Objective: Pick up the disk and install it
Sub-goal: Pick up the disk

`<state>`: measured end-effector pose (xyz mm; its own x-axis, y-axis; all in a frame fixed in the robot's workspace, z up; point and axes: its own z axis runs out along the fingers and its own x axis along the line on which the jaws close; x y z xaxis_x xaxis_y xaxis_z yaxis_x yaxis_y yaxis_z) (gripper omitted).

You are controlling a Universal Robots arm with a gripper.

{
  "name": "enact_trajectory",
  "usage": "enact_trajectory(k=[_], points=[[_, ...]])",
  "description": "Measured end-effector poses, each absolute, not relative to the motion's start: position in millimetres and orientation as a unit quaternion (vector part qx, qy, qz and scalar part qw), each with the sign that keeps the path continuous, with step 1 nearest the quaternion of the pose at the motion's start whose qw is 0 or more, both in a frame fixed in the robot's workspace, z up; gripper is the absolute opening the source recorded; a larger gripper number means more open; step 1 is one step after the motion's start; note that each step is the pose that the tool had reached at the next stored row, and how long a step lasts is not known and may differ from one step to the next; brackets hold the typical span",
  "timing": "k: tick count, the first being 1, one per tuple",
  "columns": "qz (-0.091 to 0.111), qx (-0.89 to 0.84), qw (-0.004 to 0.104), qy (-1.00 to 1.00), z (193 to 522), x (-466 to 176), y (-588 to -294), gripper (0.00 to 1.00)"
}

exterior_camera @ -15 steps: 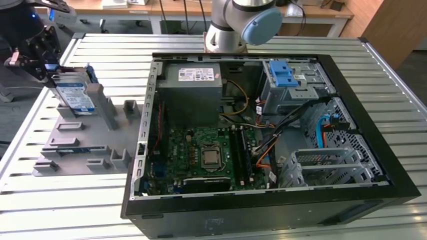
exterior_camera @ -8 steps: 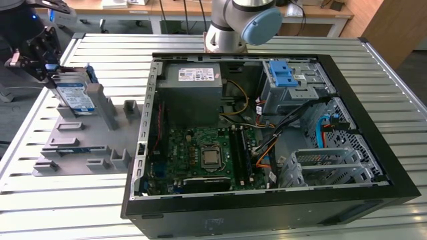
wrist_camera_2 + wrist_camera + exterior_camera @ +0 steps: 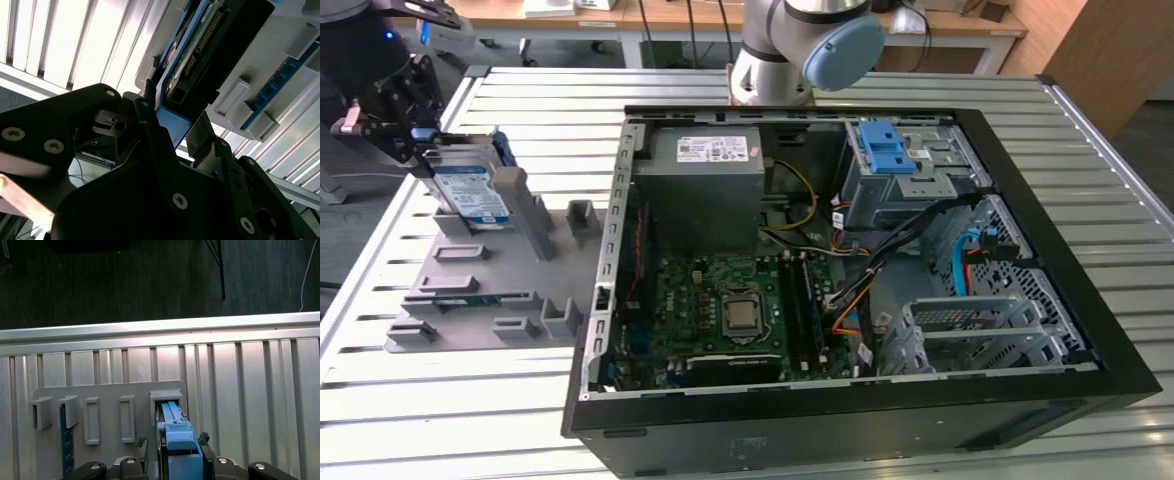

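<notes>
Slatted metal table carries an open case and, toward the exterior view's left, a grey fixture. The disk stands on edge in a fixture slot, well apart from the case's bays. Its long axis rises from the slot to the gripper, and its labelled face is turned toward the exterior camera. In the second wrist view the fingers are closing around the blue bracket at the disk's upper end.

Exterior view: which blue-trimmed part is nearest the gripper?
The disk, standing in the grey fixture at the exterior view's left, right beside the gripper. The light-blue latch sits inside the computer case, well away.
</notes>
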<state>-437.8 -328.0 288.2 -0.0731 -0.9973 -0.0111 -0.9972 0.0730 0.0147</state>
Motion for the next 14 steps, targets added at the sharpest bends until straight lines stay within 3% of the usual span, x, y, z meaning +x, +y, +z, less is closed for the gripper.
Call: enact_trajectory(k=[6, 8, 9, 14], points=[[-0.009, 0.681, 0.001, -0.732, 288.1, -437.8, -328.0, 0.51], [-0.009, 0.681, 0.001, -0.732, 288.0, -437.8, -328.0, 0.49], [-0.009, 0.681, 0.001, -0.732, 288.0, -437.8, -328.0, 0.42], [-0.009, 0.681, 0.001, -0.732, 288.0, -437.8, -328.0, 0.41]])
